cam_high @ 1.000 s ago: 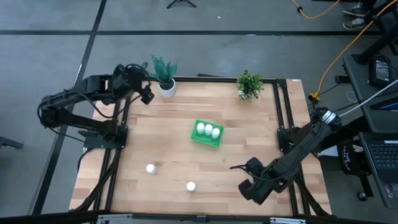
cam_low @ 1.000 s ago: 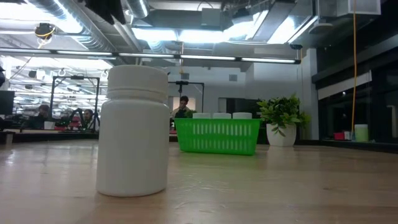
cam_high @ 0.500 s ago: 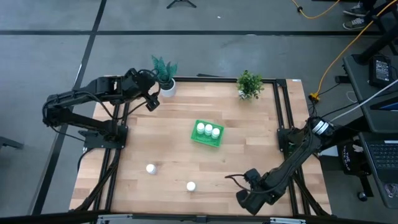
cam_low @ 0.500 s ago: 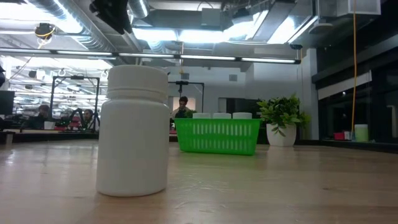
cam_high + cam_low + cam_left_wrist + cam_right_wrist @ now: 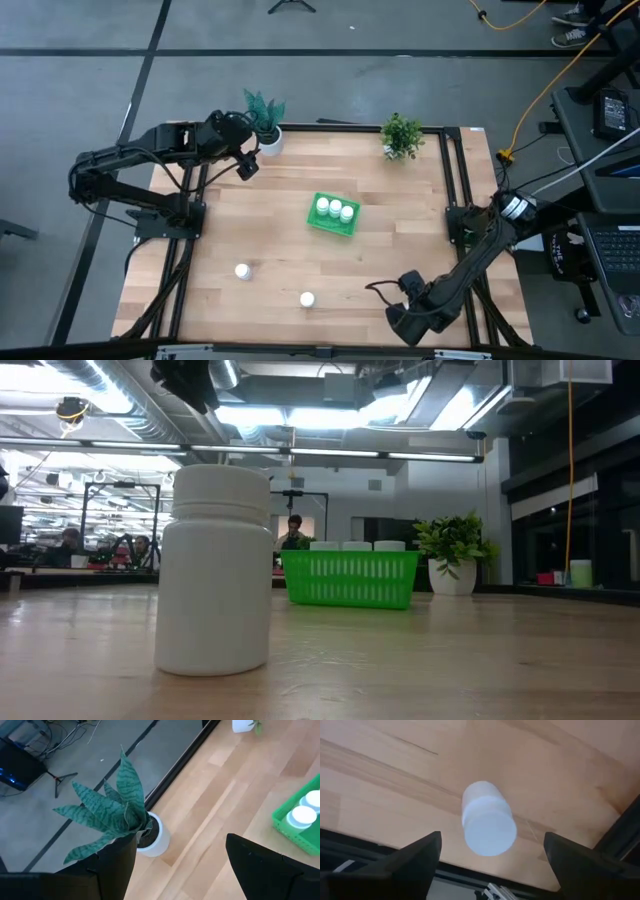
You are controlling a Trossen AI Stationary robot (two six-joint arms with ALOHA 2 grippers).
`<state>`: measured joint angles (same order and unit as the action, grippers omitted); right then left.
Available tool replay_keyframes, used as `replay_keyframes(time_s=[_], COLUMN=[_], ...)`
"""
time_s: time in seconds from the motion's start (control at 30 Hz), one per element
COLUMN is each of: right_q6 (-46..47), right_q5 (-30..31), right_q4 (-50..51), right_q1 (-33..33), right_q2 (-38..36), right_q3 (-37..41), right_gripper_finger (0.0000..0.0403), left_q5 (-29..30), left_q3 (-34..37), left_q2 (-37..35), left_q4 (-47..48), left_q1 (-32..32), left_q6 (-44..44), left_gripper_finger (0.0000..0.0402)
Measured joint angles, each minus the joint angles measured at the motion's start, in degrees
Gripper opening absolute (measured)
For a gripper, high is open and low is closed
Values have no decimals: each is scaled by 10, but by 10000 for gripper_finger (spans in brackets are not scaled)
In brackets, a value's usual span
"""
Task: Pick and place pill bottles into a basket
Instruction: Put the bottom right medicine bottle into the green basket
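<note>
Near the table's front edge, the right gripper (image 5: 419, 308) hangs low with its two fingers spread wide, nothing between them. Ahead of it stands a pill bottle (image 5: 307, 299), seen from the right wrist as a white capped cylinder (image 5: 487, 819) centred in the gap between the fingers but apart from both. A second loose bottle (image 5: 242, 271) stands farther beyond the first, on the side away from this gripper. Nothing lies between the open fingers and the nearer bottle.

The green basket (image 5: 333, 215) sits mid-table, well apart from the right gripper and farther back, with three bottles (image 5: 336, 209) in a row inside it. From table height, one bottle (image 5: 216, 570) looms close and the basket (image 5: 349, 579) stands behind it.

The left gripper (image 5: 243, 163) hovers over the rear of the table, fingers apart and empty, just beside a spiky-leaved plant in a white pot (image 5: 264, 122); the left wrist view shows that plant (image 5: 122, 817) close in front and the basket's corner (image 5: 295, 825) off to one side. A bushy plant (image 5: 401, 135) stands at the rear, well apart from both grippers.

The right arm is folded low, elbow out past the table's side. Compared with half a second ago, the right gripper has shifted slightly; the left arm has barely moved. The bottles and basket are unchanged.
</note>
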<state>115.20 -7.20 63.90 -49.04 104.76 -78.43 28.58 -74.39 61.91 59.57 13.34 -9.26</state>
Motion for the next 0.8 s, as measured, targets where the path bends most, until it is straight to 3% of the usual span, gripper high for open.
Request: replay_keyframes(time_s=[0.43,0.8], right_q6=[-4,-2], right_q5=[41,37], right_q4=[-13,-30], right_q1=[-4,-4], right_q2=[7,7], right_q3=[0,0], right_gripper_finger=[259,215], left_q5=[2,2], left_q3=[0,0], left_q2=[0,0], left_q4=[-24,-24], left_q1=[0,0], left_q6=[0,0], left_gripper_finger=[299,299])
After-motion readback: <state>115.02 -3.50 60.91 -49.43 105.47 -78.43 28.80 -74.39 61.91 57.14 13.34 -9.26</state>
